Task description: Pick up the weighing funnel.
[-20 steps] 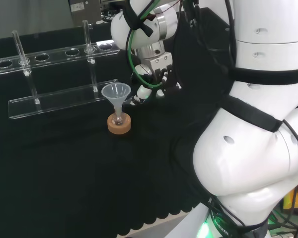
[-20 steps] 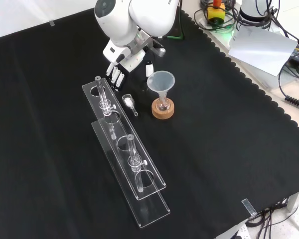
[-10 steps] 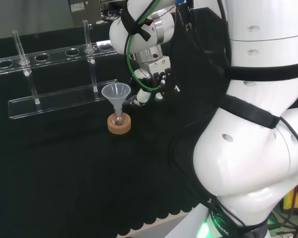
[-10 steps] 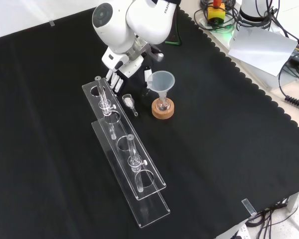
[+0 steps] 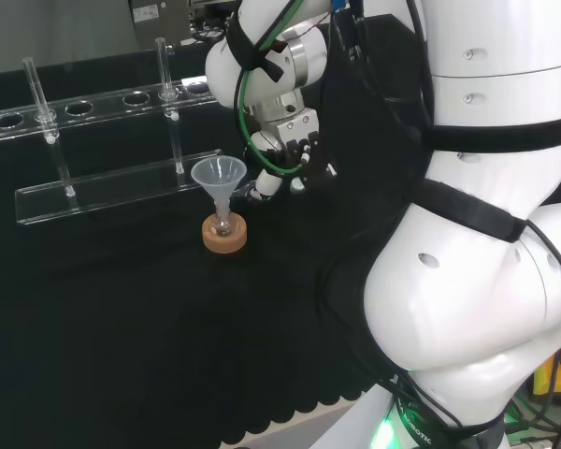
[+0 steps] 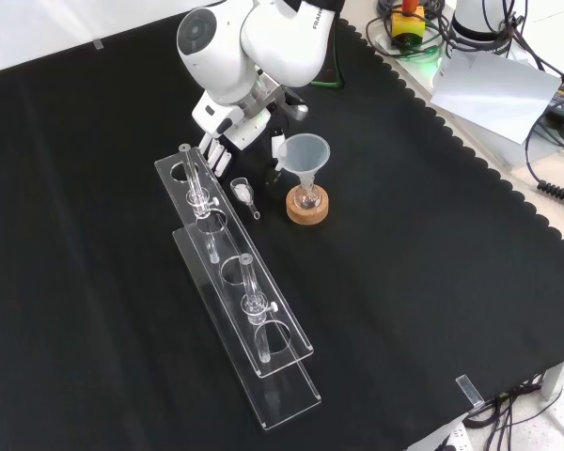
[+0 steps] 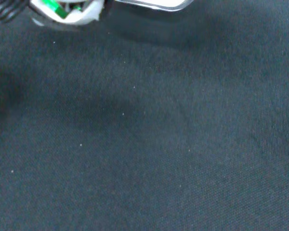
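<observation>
Black-cloth worktop (image 6: 423, 282): weighing funnel (image 6: 242, 194) lies btwn tube rack (image 6: 263, 352) & funnel (image 6: 305, 153) on cork ring. Hand (image 6: 227, 139) hovers near it, fingers apart, holding nothing.

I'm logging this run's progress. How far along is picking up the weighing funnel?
Done: the approach, by the look of it. In the front view the hand hovers just beyond the weighing funnel, between the tube rack and the funnel. In hand: nothing; its fingers look straight, and the weighing funnel lies on the cloth, seemingly untouched. Left: lower, close round it, lift it clear.
</observation>
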Action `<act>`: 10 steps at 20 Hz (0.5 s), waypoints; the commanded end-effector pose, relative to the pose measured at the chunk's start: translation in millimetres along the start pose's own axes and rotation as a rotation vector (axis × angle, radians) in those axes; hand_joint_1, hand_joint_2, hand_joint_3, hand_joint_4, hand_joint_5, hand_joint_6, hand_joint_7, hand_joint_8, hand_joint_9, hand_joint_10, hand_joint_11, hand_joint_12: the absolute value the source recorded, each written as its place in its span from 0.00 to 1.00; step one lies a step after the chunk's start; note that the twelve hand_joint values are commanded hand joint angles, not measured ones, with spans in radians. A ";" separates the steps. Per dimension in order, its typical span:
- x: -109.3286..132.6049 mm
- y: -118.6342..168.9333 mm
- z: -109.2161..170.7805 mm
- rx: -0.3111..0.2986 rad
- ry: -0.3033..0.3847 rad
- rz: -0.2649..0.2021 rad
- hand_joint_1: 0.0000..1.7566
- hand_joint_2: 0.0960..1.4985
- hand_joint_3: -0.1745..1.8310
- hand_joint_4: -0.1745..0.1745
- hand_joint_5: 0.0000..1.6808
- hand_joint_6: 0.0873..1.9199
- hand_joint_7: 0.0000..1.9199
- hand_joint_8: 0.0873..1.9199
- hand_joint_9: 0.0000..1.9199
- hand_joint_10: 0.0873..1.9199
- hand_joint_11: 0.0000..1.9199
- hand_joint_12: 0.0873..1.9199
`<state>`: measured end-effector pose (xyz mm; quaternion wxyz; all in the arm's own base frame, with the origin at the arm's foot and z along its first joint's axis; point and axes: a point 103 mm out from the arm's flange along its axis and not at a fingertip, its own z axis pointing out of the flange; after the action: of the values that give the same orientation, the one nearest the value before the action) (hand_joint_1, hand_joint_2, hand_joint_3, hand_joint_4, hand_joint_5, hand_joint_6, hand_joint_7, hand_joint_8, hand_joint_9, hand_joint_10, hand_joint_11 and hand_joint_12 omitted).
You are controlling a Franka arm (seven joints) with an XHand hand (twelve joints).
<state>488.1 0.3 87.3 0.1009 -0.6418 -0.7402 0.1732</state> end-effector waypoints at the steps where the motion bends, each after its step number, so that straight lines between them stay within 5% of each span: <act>1: 0.2 2.4 2.8 0.003 -0.002 0.008 0.48 0.39 0.36 0.31 0.33 0.00 0.19 0.36 0.35 0.27 0.20 0.68; 10: -3.6 4.6 6.1 0.002 0.022 0.009 0.49 0.39 0.37 0.33 0.37 0.01 0.19 0.36 0.36 0.27 0.20 0.67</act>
<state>490.7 -1.2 80.0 0.1068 -0.6468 -0.7355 0.1715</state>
